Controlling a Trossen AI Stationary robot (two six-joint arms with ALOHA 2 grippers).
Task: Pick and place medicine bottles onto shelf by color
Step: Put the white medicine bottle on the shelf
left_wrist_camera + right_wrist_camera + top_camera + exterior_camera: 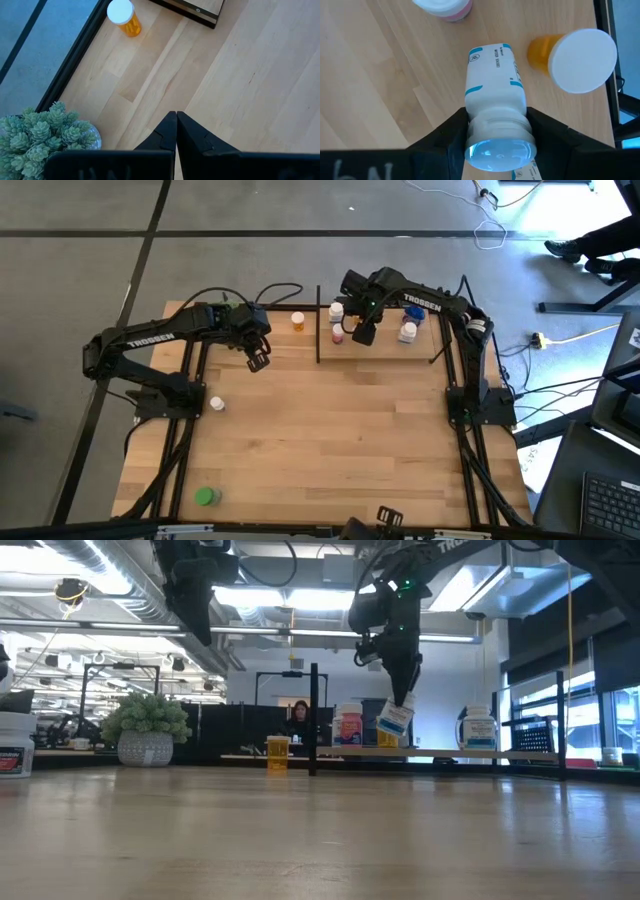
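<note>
My right gripper [364, 332] hangs over the shelf [450, 752], a light wood board with black posts, shut on a white bottle with a blue label [395, 720]. On the shelf stand a pink bottle [349, 726], an orange white-capped bottle [572, 57] and a white bottle [479, 728]. Another orange bottle [298, 321] stands on the table left of the shelf. A white bottle [217, 404] and a green one [206, 496] sit on the table's left side. My left gripper [258, 361] hovers shut above the table, holding nothing. My right gripper pinches the white bottle's cap end [499, 131] between its two fingers [454, 136], one on each side. The fingers come from above, pointing down. The bottle hangs below them, tilted, its base [390, 732] a little above the shelf board.
A green bushy plant in a pot [146, 726] stands at the table's far left, near my left gripper. The shelf's black posts [313, 718] rise around the board. The wide middle and near right of the table [340, 440] show bare wood.
</note>
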